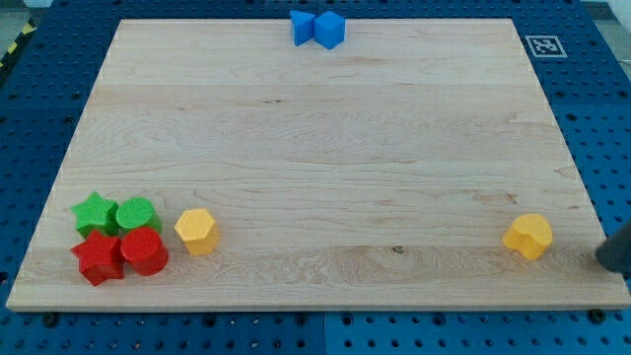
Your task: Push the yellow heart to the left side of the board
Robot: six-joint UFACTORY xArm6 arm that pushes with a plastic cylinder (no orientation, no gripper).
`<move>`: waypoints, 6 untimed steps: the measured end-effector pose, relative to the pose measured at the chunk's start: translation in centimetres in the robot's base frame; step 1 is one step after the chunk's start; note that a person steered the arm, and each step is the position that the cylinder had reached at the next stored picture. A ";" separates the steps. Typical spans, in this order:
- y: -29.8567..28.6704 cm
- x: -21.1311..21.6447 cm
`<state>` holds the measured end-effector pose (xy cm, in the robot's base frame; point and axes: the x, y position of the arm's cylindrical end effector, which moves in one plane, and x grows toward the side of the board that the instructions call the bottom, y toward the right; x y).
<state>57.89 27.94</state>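
The yellow heart (528, 236) lies near the board's bottom right corner. My tip (603, 259) shows as a dark rod end at the view's right edge, just right of the heart, with a small gap between them. The rest of the rod is cut off by the frame. The wooden board (315, 148) fills most of the view.
A yellow hexagon (196, 231) lies at the bottom left, next to a cluster of a green star (95, 212), green cylinder (136, 213), red star (98, 257) and red cylinder (145, 250). Two blue blocks (317, 29) sit at the top edge.
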 end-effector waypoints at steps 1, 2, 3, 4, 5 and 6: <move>-2.2 -0.2; -2.7 -0.4; -5.5 -2.4; -10.5 -2.4; -14.6 -2.4; -18.0 -2.7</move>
